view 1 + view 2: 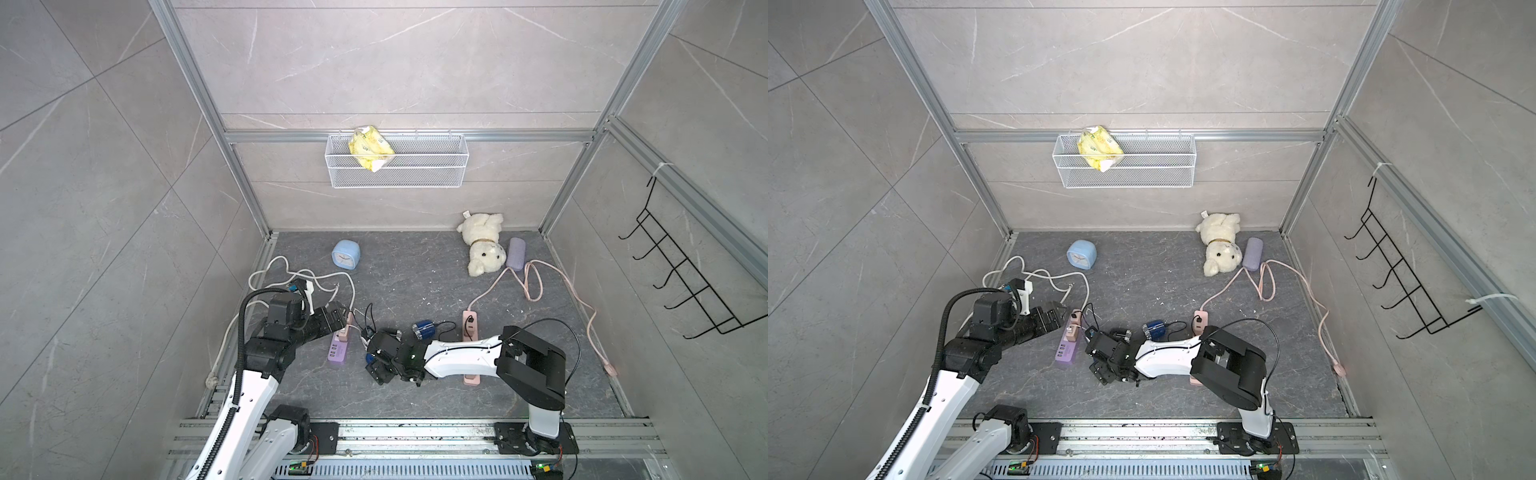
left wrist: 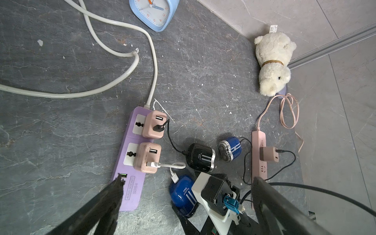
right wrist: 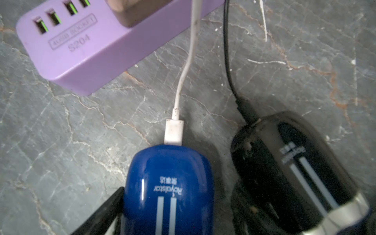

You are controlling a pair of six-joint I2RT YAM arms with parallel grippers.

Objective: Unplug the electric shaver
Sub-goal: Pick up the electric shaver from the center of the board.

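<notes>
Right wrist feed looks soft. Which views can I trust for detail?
Right wrist view: black shaver smeared, purple power strip label soft, blue shaver lettering readable. Left wrist view: sharp, strip label legible. Both top views: even light, no glare.

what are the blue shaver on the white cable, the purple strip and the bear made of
Blue shaver: probably glossy plastic, sharp streak highlights.
Purple strip: likely matte moulded plastic, even soft shading.
Bear: plush fabric, fuzzy pile.
</notes>
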